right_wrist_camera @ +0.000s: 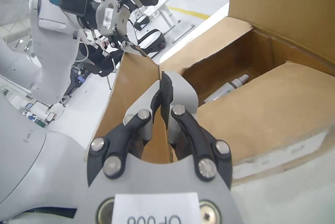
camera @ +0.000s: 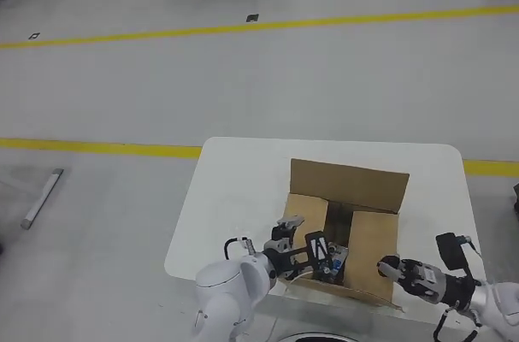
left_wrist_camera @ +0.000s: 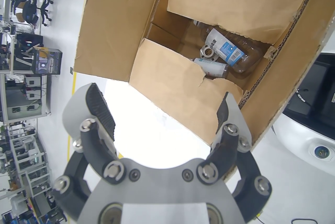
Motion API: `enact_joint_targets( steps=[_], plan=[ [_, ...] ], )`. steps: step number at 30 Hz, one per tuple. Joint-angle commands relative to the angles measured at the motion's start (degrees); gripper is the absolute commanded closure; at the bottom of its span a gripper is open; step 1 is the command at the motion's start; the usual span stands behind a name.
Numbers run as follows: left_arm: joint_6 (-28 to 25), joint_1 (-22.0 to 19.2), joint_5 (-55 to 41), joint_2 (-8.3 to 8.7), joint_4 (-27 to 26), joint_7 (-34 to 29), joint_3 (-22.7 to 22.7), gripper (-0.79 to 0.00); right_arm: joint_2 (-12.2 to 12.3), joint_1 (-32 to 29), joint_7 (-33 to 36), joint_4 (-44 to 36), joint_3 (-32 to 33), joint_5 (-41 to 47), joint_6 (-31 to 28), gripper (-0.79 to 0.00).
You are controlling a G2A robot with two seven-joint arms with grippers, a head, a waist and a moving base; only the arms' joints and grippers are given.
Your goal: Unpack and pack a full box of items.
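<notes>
The cardboard box (camera: 349,184) sits on the white bench (camera: 233,197), toward its 5 o'clock part. Two of the four flaps are open. The flap at 12 o'clock stands upright, while those at 9 and 3 o'clock lean in over the opening.

Inside, on the bottom, lie a clear plastic bottle (left_wrist_camera: 227,48) on its side, a white bottle (left_wrist_camera: 212,67) just beside it, and a metal flange (left_wrist_camera: 208,52) touching both. Nothing from the box rests on the bench, so I judge that the unpacking has barely begun: the opening is still under way, and lifting the items out and putting them back are both left. The flaps hide part of the interior, so more items may be there.

The right pincer (right_wrist_camera: 164,86) is clamped on one end of the 6 o'clock flap (right_wrist_camera: 136,84), holding it upright. The left pincer (left_wrist_camera: 159,91) is spread apart and holds nothing. It hangs above the bench at the other end of that flap, with one finger just beside the flap's edge.

The cardboard is plain brown. The edges of the inner flaps are torn and ragged, and the corrugation shows along the cut sides.
</notes>
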Motion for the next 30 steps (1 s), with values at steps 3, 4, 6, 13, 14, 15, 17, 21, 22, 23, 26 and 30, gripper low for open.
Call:
enact_joint_targets(
  steps=[3, 4, 6, 13, 14, 15, 17, 21, 22, 23, 26, 30],
  plan=[
    [0.01, -0.2, -0.43, 0.5, -0.02, -0.04, 0.3, -0.785, -0.27, 1.45, 2.69, 0.07, -1.62, -2.19, -3.67, 0.0],
    [0.01, -0.22, -0.56, 0.61, -0.07, -0.09, 0.23, -0.785, -0.34, 1.84, 3.26, 0.29, -1.98, -2.49, -4.52, 0.0],
    [0.19, -0.15, -1.02, 0.78, -0.18, -0.14, -0.15, -0.785, -0.47, 2.56, 4.66, 0.56, -2.76, -3.38, -5.76, 0.0],
    [3.64, -0.44, -2.55, 1.11, -0.17, -0.95, -1.53, -0.785, -0.94, 5.1, 8.87, 0.12, -5.75, -6.9, -6.36, 0.0],
    [4.0, -0.55, -2.91, 1.14, -0.09, -1.13, -1.64, -0.785, -1.03, 5.45, 9.2, 0.05, -5.96, -7.79, -6.26, 0.0],
    [4.25, -0.73, -3.1, 1.18, -0.08, -1.32, -1.74, -0.785, -1.15, 5.64, 9.25, -0.05, -6.28, -8.49, -6.03, 0.0],
    [4.5, -1.05, -3.51, 1.29, -0.03, -1.59, -1.92, -0.785, -1.38, 5.96, 9.16, -0.07, -7.08, -9.38, -6.36, 0.0],
    [5.12, -1.69, -2.87, 1.55, 0.1, -2.8, -2.11, -0.785, -1.81, 6.97, 9.56, 0.5, -8.46, -11.84, -6.06, 0.0],
    [5.43, -1.8, -2.67, 1.59, 0.3, -2.9, -1.91, -0.785, -1.91, 7.25, 9.68, 0.59, -8.71, -12.46, -5.72, 0.0],
    [5.87, -1.84, -2.75, 1.62, 0.63, -3.01, -1.87, -0.785, -2.01, 7.49, 9.82, 0.63, -8.89, -13.19, -5.29, 0.0],
    [6.62, -2.12, -2.87, 1.74, 1.1, -3.31, -1.71, -0.785, -2.25, 7.94, 10.06, 0.69, -9.32, -15.16, -4.08, 0.0],
    [7.35, -2.44, -2.71, 1.94, 2.02, -3.47, -1.41, -0.785, -2.55, 8.34, 10.17, 0.71, -9.86, -17.55, -2.38, 0.0]
  ],
)
